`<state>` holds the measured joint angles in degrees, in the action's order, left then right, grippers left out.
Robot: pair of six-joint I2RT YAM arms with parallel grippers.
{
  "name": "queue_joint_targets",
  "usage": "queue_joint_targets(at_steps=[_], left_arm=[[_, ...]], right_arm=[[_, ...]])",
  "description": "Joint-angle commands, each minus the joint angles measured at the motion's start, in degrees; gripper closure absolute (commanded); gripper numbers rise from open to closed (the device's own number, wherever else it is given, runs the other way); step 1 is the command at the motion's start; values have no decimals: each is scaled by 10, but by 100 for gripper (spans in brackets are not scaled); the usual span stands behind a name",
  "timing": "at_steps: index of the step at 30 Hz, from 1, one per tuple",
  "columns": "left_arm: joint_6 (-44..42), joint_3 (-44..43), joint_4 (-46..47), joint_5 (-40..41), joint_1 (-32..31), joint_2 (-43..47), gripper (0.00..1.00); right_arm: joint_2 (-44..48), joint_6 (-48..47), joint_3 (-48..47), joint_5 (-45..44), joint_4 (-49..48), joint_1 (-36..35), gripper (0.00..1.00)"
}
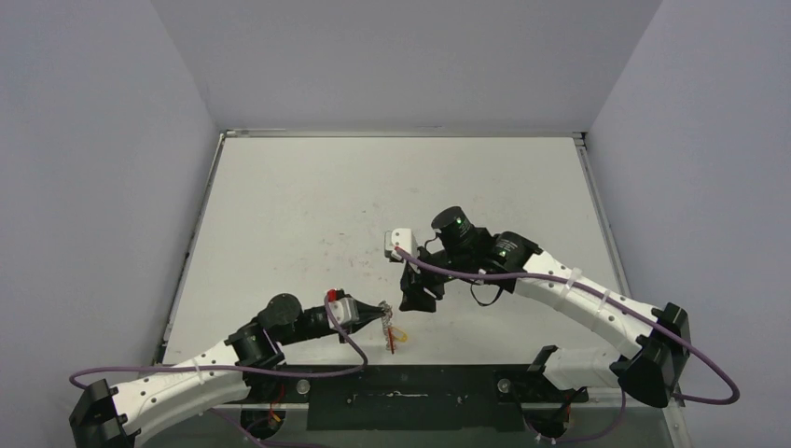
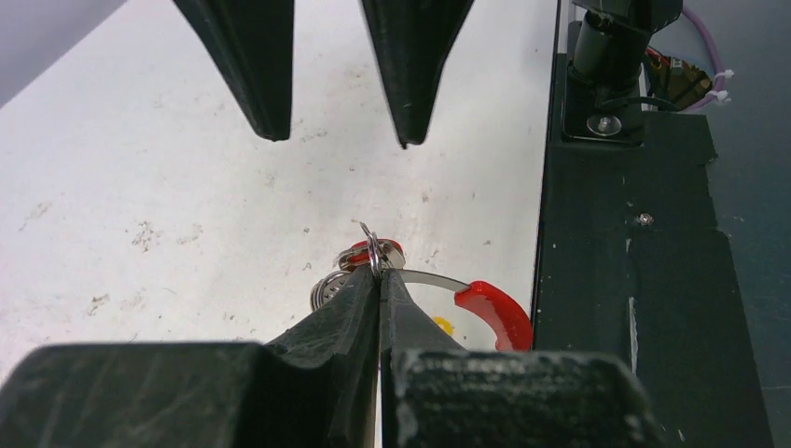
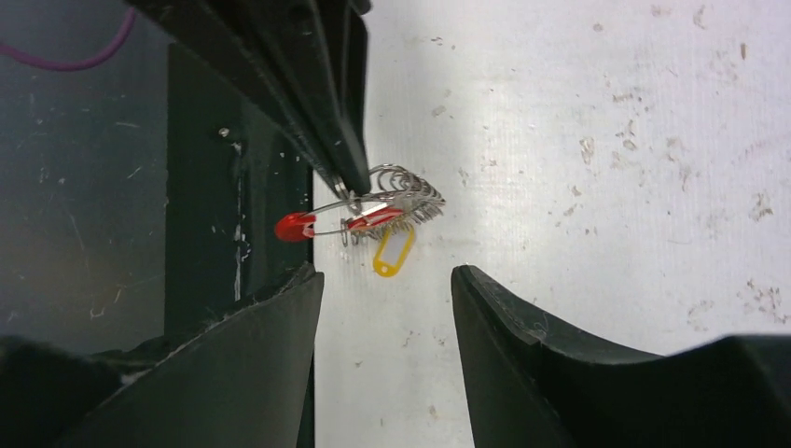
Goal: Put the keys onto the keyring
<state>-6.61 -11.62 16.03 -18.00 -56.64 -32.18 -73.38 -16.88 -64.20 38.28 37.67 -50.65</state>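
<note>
We hold the keyring clamped in our left gripper so the keys dangle free; our right gripper, jaws apart, hovers at two o'clock.

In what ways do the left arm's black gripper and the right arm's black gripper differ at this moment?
The left arm's black gripper is shut; the right arm's black gripper stands open. The left one pinches the silvery coiled-wire keyring; the right one holds nothing. Both have black pointed fingers, and they face the keyring from opposite sides.
</note>
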Motion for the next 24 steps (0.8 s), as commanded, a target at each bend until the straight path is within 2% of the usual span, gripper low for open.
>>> queue_joint_targets(at_steps=[1,7,17,22,24], left_arm=[[7,13,109,-2,-3,29,100],[8,30,136,-9,-4,61,100],[11,27,128,-13,-4,57,100],[9,26,131,-12,-4,53,100],[9,26,131,-12,-4,54,100]], right_arm=[[42,-43,39,82,-88,-3,46],[44,-45,76,113,-137,-1,47],[31,33,107,140,-242,-2,53],[17,44,105,133,-244,-6,58],[13,42,104,126,-240,-8,62]])
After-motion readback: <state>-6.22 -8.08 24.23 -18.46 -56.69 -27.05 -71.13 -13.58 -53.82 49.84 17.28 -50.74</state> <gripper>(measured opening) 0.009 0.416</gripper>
